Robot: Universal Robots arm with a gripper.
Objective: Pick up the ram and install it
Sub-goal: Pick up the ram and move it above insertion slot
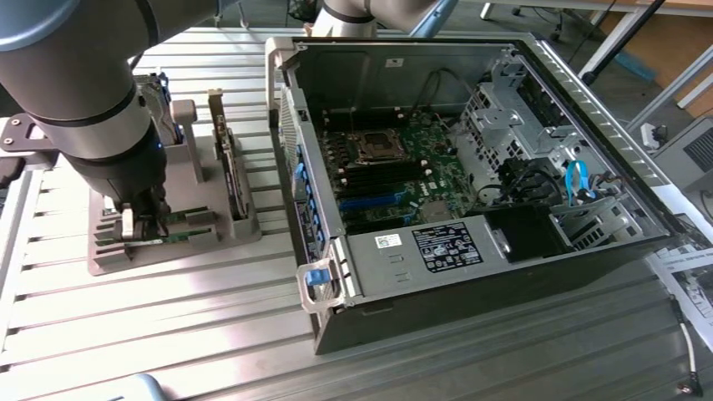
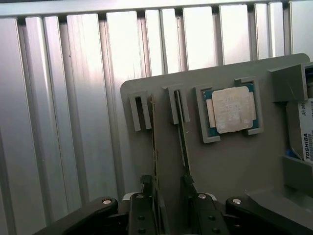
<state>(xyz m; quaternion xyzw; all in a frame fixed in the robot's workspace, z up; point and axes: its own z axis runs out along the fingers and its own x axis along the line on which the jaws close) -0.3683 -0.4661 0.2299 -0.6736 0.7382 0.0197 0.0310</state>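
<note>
Bench inventory, clock bearings as in the exterior view.

1. Table (image 1: 167, 334): slatted metal, carries everything.
2. Case (image 1: 368, 67): on its side with the panel off, so the board (image 1: 402, 159) faces up for access from above.
3. Arm (image 1: 89, 100): at 9 o'clock from the case, reaching straight down over the holder.
4. Holder (image 1: 112, 259): grey tray at 9 o'clock from the case. Its slots and pockets keep each part at a known place.
5. Card (image 1: 229, 167): upright at the holder's 3 o'clock side, untouched.
6. Gripper (image 2: 167, 182): fingers spread apart and clamped on nothing, low over the slots.
7. Ram (image 2: 183, 137): on edge in its slot, probably so the fingers can pinch its flat faces. It is not yet lifted. A 2nd strip (image 2: 154, 139) stands in the next slot, and I cannot tell which one the gripper is lined up with.
8. Processor (image 2: 232, 110): flat in its pocket beside the slots.
</note>
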